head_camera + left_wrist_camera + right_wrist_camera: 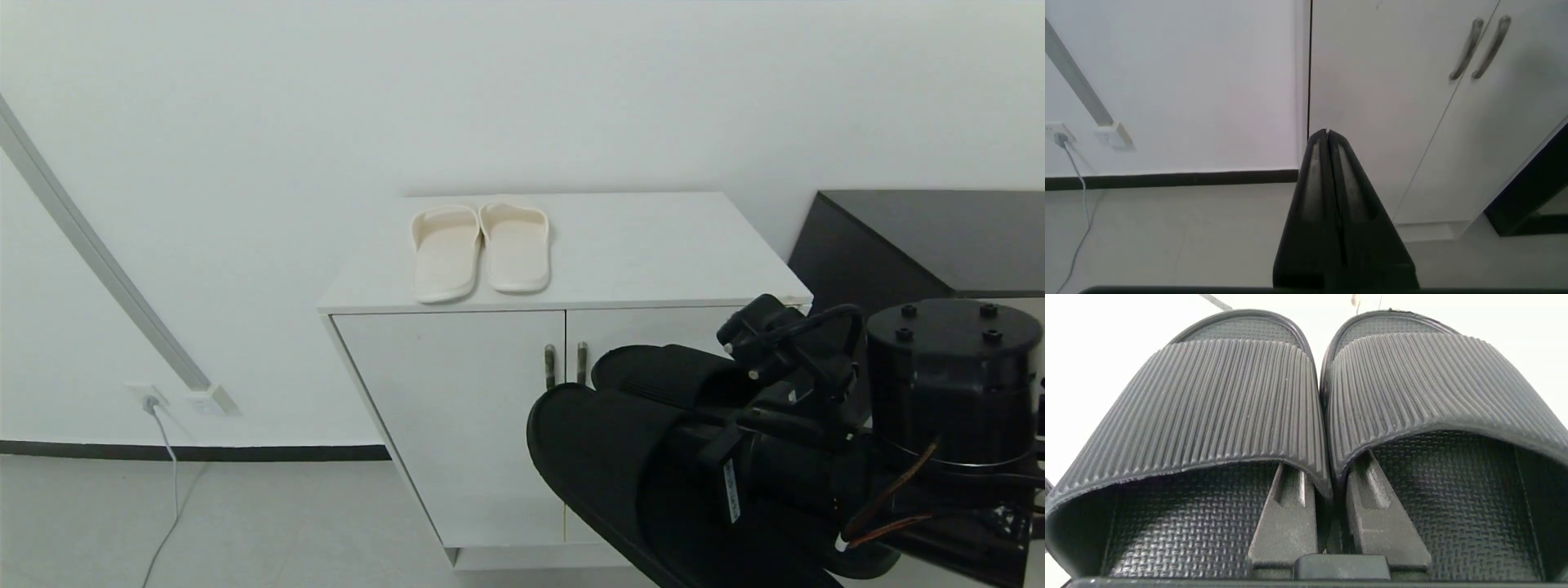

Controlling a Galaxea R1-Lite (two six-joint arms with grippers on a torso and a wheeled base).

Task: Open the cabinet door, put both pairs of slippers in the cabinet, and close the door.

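We see black slippers (620, 465) side by side, raised in front of cabinet (457, 425), before its right door. Our right gripper (1327, 518) clamps pair: one finger inside each slipper, inner walls pinched between. Cream slippers (482, 249) lie on cabinet top, left part. Both doors closed, handles (565, 365) together. Our left gripper (1327, 143) clenched on nothing.

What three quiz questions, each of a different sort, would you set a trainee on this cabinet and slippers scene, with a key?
1. True or false: the cabinet doors stand open.
2. Fill in: the cream slippers lie on the ____ of the cabinet.
3. What does the right gripper hold? A) cream slippers B) black slippers C) nothing

Key: 1 false; 2 top; 3 B.
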